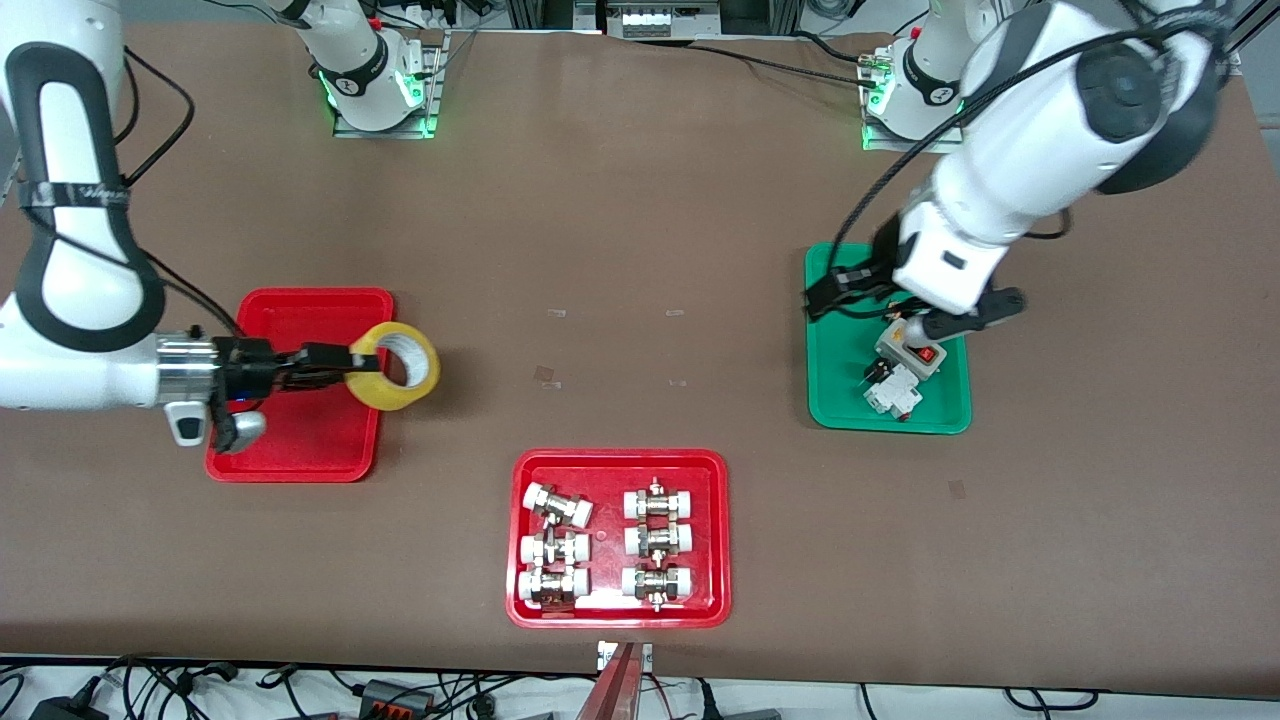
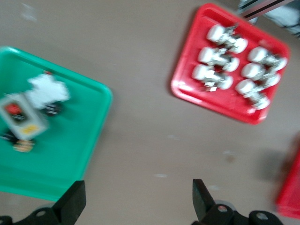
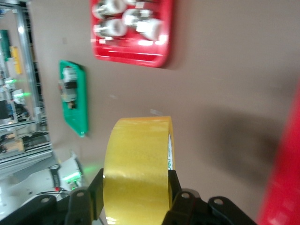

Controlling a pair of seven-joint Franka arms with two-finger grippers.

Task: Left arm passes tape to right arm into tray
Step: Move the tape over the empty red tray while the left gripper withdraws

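My right gripper (image 1: 352, 362) is shut on the yellow tape roll (image 1: 385, 392), with one finger on each flat side. It holds the roll over the plain red tray's (image 1: 300, 310) edge that faces the table's middle. In the right wrist view the tape (image 3: 138, 164) fills the jaws of the right gripper (image 3: 136, 197), and the red tray (image 3: 286, 178) shows at the frame's edge. My left gripper (image 1: 825, 298) is open and empty over the green tray's (image 1: 835, 400) edge. In the left wrist view its fingers (image 2: 72, 201) stand wide apart over bare table.
The green tray (image 2: 70, 154) holds a grey switch box (image 1: 910, 350) and a white part (image 1: 893, 392). A red tray (image 1: 520, 600) of several white-capped metal fittings lies near the front camera, also seen in the left wrist view (image 2: 187, 89).
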